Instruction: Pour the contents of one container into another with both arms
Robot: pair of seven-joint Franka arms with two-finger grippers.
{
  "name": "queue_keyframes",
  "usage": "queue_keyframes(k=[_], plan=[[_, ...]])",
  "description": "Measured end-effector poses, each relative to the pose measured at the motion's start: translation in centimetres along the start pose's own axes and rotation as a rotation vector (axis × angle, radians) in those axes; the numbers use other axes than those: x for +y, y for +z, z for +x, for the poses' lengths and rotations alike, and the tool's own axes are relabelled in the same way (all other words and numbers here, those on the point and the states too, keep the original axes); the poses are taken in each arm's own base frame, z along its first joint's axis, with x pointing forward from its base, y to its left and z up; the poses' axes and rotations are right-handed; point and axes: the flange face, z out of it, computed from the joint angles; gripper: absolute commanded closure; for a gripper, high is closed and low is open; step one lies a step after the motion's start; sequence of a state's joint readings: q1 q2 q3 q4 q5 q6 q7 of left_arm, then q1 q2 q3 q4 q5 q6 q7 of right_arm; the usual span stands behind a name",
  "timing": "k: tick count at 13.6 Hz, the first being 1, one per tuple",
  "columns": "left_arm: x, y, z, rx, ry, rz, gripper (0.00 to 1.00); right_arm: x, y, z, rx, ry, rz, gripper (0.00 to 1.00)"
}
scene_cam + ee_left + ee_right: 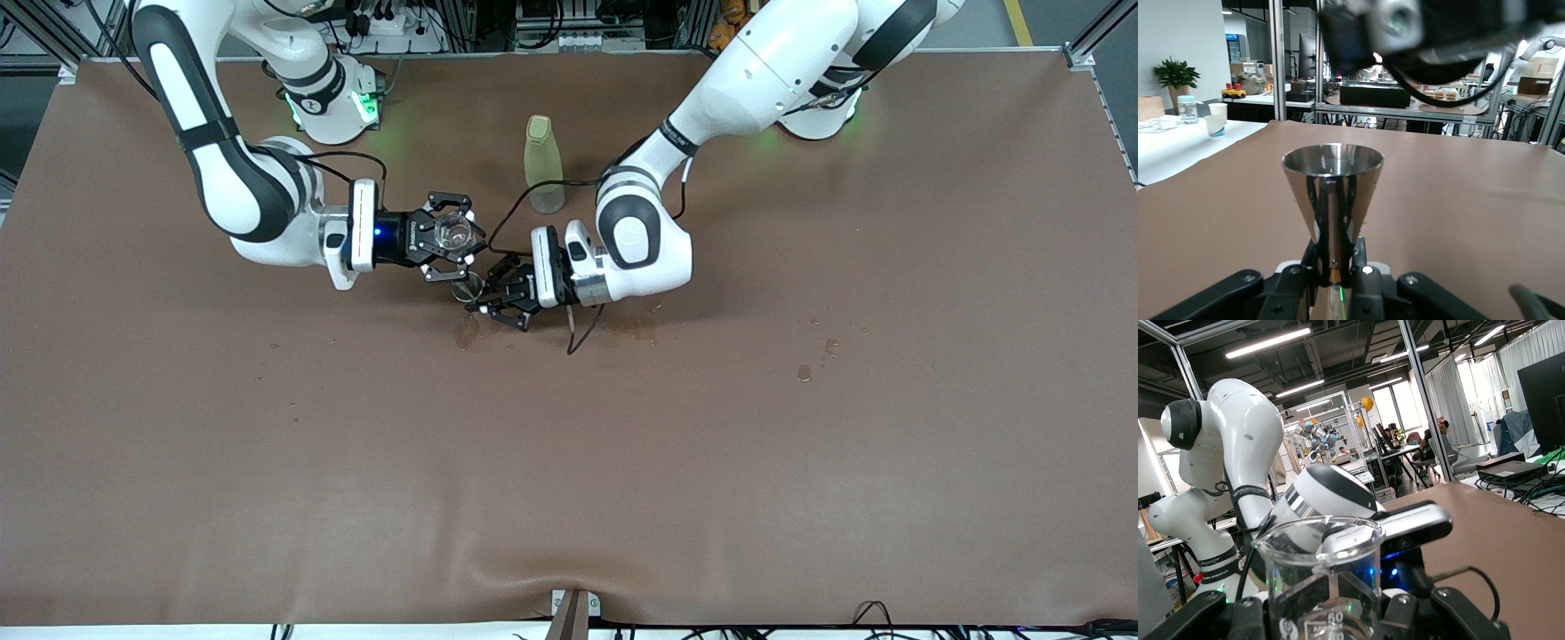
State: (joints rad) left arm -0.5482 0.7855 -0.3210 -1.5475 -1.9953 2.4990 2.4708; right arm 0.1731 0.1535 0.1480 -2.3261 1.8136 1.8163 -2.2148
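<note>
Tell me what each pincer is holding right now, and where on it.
Left pincer grips the steel jigger at its narrow waist. Right pincer grips the clear glass cup by its sides.

a brown table mat [569, 462] fills the room's middle, with aluminium frame posts [1277, 60], a potted plant [1175, 73] on a white side table [1178, 143], and strip lights [1268, 342] overhead.

The jigger [1332, 200] has its lower half hidden between the left hand's [1335, 277] fingers; the glass cup's [1319, 577] base is cut off, apparently at the frame edge.
</note>
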Motion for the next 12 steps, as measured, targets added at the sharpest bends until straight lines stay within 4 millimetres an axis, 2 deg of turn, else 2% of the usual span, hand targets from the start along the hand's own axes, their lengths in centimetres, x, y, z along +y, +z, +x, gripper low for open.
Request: queue_keyframes(k=[2,12], plan=[[-0.46,-0.35,-0.21,-0.001,0.002,0.008,1.00,-0.24,-0.04,-0.49,-0.003,0.009,0.001,1.00],[-0.20,-0.31,-0.73,-0.009,-0.003,0.004,1.00,-0.92,0.90,-0.87,-0.003,0.079,0.018,1.00]])
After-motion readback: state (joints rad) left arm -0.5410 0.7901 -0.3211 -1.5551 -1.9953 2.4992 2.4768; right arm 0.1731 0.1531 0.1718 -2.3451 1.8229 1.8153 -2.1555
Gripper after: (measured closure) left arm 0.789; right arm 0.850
